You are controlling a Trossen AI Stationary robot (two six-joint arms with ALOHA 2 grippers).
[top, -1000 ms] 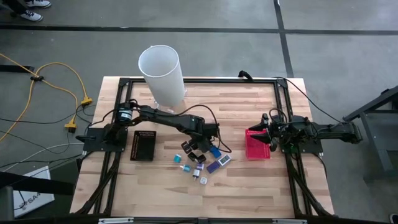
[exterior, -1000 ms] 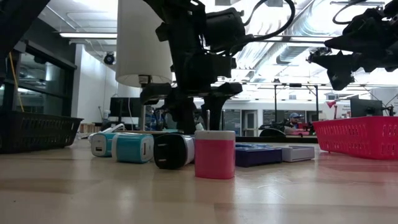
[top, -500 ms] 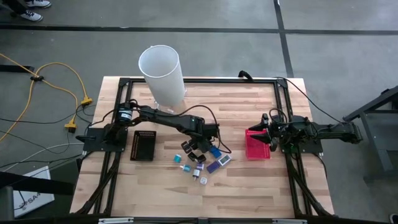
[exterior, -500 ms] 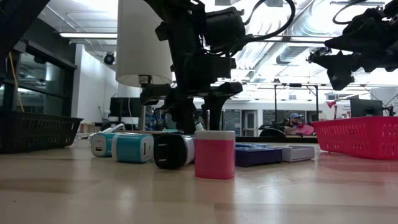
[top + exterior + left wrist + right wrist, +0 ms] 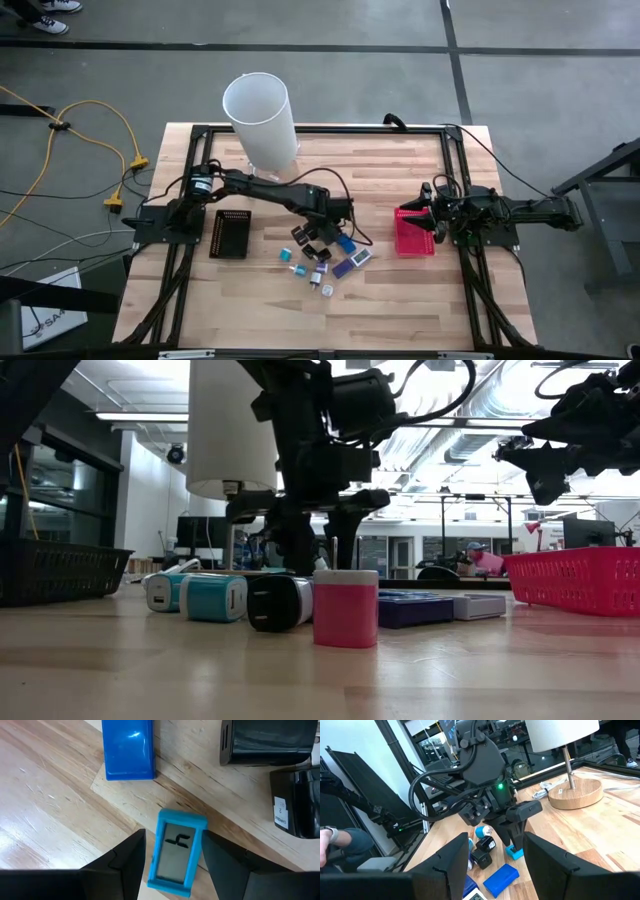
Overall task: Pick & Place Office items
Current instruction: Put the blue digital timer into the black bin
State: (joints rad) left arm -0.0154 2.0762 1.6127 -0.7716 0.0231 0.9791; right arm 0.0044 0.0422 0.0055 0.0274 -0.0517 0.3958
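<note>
Your left gripper (image 5: 172,857) fingers sit each side of blue timer (image 5: 176,851), mid-bench; squeeze unclear. Right gripper (image 5: 424,212) above red basket (image 5: 413,238), part open, empty.

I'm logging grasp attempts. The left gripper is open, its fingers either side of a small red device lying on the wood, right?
Not quite: the small device is blue, not red. The left wrist view shows the left gripper open, a finger on each side of it as it lies on the wooden table.
</note>
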